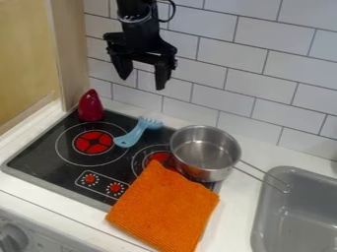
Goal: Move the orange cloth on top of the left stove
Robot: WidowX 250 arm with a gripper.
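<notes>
Ribbed orange cloth (pixel 164 206), lying flat, apart from red-centred left stove (pixel 93 142)

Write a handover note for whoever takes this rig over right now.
Gripper: jaws open, nothing held, hanging above the stovetop in front of the tiled wall.
Job's things: the orange cloth lies partly on the stovetop's front right, partly on the counter. Target is the left burner.
Done: no placement; the cloth is off the target.
Left: grasp, carry, lay down, release.
Watch: the saucepan sits right by the cloth; the blue utensil's handle overlaps the target's outer ring.
</notes>
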